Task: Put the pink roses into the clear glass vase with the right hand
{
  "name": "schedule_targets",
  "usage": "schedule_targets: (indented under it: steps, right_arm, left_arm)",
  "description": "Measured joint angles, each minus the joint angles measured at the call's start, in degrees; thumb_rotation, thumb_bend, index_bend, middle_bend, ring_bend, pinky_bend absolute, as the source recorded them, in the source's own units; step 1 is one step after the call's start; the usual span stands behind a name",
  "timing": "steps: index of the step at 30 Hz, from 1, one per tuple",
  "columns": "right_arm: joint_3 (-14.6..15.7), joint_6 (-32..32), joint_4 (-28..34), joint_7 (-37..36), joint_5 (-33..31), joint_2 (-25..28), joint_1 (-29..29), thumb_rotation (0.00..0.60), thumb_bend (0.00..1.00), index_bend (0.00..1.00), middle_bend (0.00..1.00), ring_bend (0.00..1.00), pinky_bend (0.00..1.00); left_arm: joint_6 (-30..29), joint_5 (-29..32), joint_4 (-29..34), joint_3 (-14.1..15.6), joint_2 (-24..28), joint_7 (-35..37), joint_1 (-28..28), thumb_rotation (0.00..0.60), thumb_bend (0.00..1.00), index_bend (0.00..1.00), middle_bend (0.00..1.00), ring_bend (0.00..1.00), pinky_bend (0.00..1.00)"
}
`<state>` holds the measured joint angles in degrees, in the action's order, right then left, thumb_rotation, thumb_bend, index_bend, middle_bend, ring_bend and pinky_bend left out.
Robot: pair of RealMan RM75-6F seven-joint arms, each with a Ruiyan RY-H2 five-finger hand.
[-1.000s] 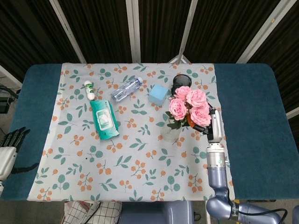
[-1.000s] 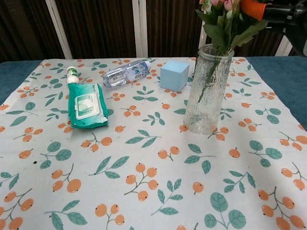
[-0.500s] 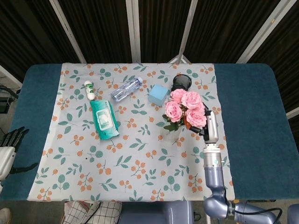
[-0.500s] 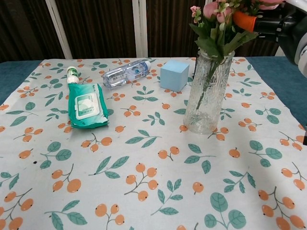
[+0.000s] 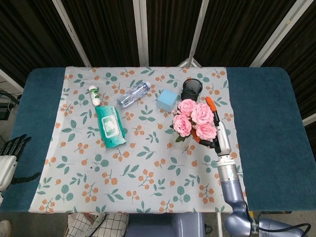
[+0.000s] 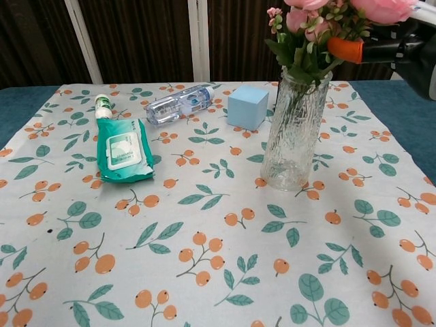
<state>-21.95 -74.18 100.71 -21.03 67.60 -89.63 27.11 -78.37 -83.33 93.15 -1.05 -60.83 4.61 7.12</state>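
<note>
The pink roses (image 5: 193, 118) stand with their stems down inside the clear glass vase (image 6: 293, 133), blooms and leaves (image 6: 320, 24) spilling over its rim. In the head view the vase (image 5: 177, 142) is mostly hidden under the blooms. My right hand (image 5: 216, 133) sits just right of the bunch and has let go of the stems, an orange-tipped finger (image 6: 344, 49) pressed against the foliage. Another orange-tipped finger (image 5: 210, 102) points away past the blooms. My left hand (image 5: 12, 150) hangs off the table's left edge, holding nothing, fingers apart.
A green wet-wipes pack (image 6: 121, 150), a small green-capped bottle (image 6: 103, 105), a lying water bottle (image 6: 180, 103) and a light blue box (image 6: 247, 107) sit left of and behind the vase. A black cup (image 5: 191, 89) stands behind it. The floral cloth (image 6: 204, 272) stretches forward.
The right hand has moved the roses down and slightly toward the robot, so the stems sit deeper in the vase. The left hand has stayed put.
</note>
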Motion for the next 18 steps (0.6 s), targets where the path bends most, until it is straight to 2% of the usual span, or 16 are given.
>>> schedule_targets:
  steps: [10, 15, 18]
  right_arm:
    - [1.93, 0.71, 5.39, 0.48, 1.70, 7.83, -3.28, 0.600, 0.37, 0.00, 0.00, 0.00, 0.06]
    - [4.69, 0.90, 7.01, 0.36, 3.54, 13.80, -6.24, 0.600, 0.37, 0.00, 0.00, 0.00, 0.05]
    - [7.39, 1.51, 6.91, 1.01, 4.92, 18.09, -8.07, 0.600, 0.37, 0.00, 0.00, 0.00, 0.04]
  left_arm:
    - [-0.22, 0.09, 0.10, 0.03, 0.04, -0.08, -0.16, 0.600, 0.00, 0.00, 0.00, 0.00, 0.00]
    - [-0.37, -0.07, 0.13, 0.12, 0.01, -0.42, -0.23, 0.600, 0.00, 0.00, 0.00, 0.00, 0.00]
    - [-0.53, -0.04, 0.02, 0.11, -0.05, -0.70, -0.31, 0.600, 0.00, 0.00, 0.00, 0.00, 0.00]
